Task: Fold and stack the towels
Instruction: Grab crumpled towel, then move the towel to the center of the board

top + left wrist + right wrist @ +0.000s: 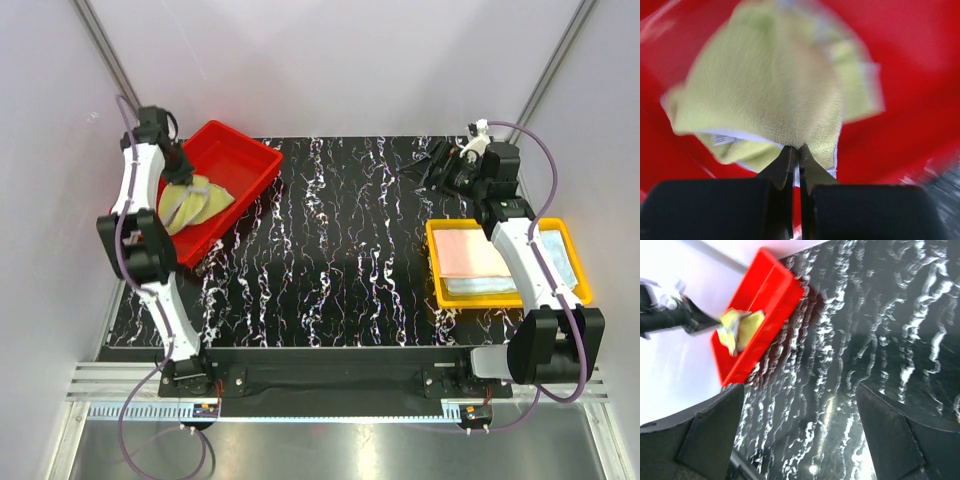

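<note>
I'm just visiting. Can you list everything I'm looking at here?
table: one, black with white veining, under everything
red tray: one, red, far left of the table
yellow-green towel: one, crumpled, in the red tray
yellow tray: one, yellow, right side of the table
pink towel: one, folded, in the yellow tray
blue towel: one, pale, partly under the pink towel
left gripper: one, black, shut on the yellow-green towel
right gripper: one, black, open, above the table's far right

Left gripper (797, 148), jaws tight together; right gripper (797, 405), jaws wide apart.
</note>
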`<action>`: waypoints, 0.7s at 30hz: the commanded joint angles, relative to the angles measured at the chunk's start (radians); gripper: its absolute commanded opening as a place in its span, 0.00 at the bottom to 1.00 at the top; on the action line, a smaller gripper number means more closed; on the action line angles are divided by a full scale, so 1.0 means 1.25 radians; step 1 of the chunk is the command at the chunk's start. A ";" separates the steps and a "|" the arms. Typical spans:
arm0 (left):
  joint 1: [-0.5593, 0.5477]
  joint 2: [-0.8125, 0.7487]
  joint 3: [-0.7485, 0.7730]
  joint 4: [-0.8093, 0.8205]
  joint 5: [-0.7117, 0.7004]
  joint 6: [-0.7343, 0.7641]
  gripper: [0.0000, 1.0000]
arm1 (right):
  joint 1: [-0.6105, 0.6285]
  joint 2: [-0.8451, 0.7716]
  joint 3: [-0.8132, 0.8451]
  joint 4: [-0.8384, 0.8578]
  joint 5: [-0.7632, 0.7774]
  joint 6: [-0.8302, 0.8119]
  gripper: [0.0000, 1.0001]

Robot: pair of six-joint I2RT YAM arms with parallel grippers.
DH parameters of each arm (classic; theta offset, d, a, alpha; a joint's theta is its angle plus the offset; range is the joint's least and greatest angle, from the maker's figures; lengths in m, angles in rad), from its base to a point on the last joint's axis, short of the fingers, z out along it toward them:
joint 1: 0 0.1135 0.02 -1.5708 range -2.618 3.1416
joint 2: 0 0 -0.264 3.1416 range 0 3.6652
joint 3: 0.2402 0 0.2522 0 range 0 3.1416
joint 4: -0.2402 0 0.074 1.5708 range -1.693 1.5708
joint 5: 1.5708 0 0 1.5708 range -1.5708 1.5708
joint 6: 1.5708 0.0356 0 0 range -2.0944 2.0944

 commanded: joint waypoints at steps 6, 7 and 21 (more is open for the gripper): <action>-0.195 -0.392 -0.012 0.054 0.329 0.003 0.00 | 0.004 -0.036 0.083 -0.065 -0.021 -0.053 1.00; -0.236 -0.415 -0.044 0.063 0.348 -0.004 0.00 | 0.004 -0.048 0.089 -0.087 -0.012 -0.064 1.00; -0.544 -0.597 -0.897 0.445 0.325 -0.197 0.15 | 0.006 -0.093 0.001 -0.359 0.175 -0.164 0.99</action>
